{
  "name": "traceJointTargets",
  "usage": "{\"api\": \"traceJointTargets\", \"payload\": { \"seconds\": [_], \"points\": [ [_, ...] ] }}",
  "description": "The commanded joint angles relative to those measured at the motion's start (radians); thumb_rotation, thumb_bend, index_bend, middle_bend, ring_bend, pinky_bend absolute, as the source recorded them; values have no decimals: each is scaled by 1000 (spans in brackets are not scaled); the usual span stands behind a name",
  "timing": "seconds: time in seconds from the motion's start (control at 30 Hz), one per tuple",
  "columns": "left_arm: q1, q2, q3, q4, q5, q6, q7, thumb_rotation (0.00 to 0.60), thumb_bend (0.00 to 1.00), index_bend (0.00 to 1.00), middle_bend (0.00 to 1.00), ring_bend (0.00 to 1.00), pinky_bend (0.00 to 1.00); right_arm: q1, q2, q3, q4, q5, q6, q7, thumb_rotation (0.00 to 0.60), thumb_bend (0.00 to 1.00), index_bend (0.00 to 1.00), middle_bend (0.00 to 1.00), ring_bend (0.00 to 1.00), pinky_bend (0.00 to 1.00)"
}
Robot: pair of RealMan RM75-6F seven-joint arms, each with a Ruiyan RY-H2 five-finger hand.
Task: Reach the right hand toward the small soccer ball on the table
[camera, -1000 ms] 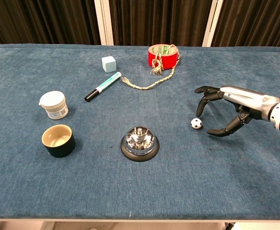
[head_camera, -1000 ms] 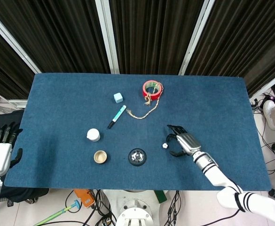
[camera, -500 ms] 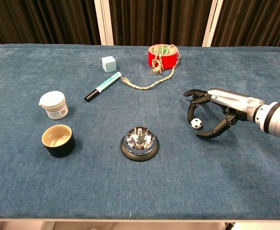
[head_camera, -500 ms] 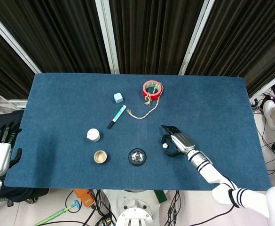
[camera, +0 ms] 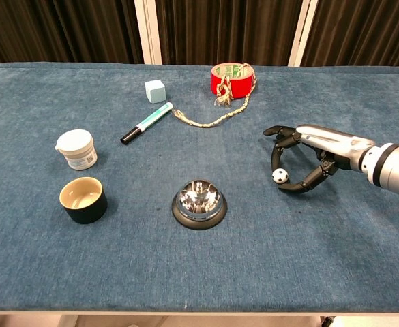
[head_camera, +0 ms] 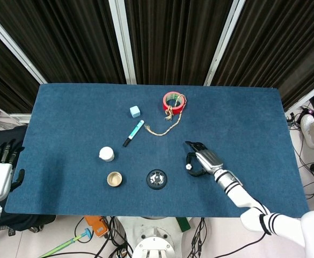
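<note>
**Right hand cupped around the small soccer ball**

Your right hand (camera: 307,158) lies low over the blue felt-covered table (camera: 363,259), right of centre, with its fingers (camera: 278,136) arched over the small black-and-white soccer ball (camera: 279,176) and the thumb curled below it. The ball sits on the cloth inside that arch, just beside the fingertips; whether any finger touches it you cannot tell from either view. The thumb and index fingertip are closing in on the ball. In the head view the same hand (head_camera: 199,159) partly covers the ball (head_camera: 188,167), which shows at its left edge.

Your left hand (head_camera: 1,166) hangs off the table's left edge, fingers extended and separated, holding nothing.

To the ball's left, well apart, rests a round chrome call bell on a black base (camera: 198,201). Further left are a black cup with a tan interior (camera: 83,199) and, behind it, a small white lidded jar (camera: 76,148). Toward the far edge lie a teal-and-white marker with a black cap (camera: 147,122), a pale blue cube (camera: 155,90), and a red tape roll (camera: 230,78) with a tan braided cord (camera: 216,117) trailing from it
</note>
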Motion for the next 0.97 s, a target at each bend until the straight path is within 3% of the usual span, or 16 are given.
{"api": "traceJointTargets", "payload": {
  "seconds": [0.03,0.3,0.57,0.97],
  "points": [
    [1,0,0,0,0,1,0,600,410,172,0,6,95,3,-7,3,5,2,4,-4,600,414,642,87,128,92],
    [1,1,0,-1,-1,2,-3,600,410,171,0,6,95,2,33,30,-38,2,55,16,600,502,691,90,134,98],
    [2,2,2,-5,0,1,2,600,410,171,0,6,95,24,111,131,-140,-8,179,-40,600,502,690,90,160,125],
    [1,3,3,-7,-2,-2,7,600,410,171,0,6,95,145,140,270,-183,102,100,-61,600,501,691,90,160,131]
  ]
}}
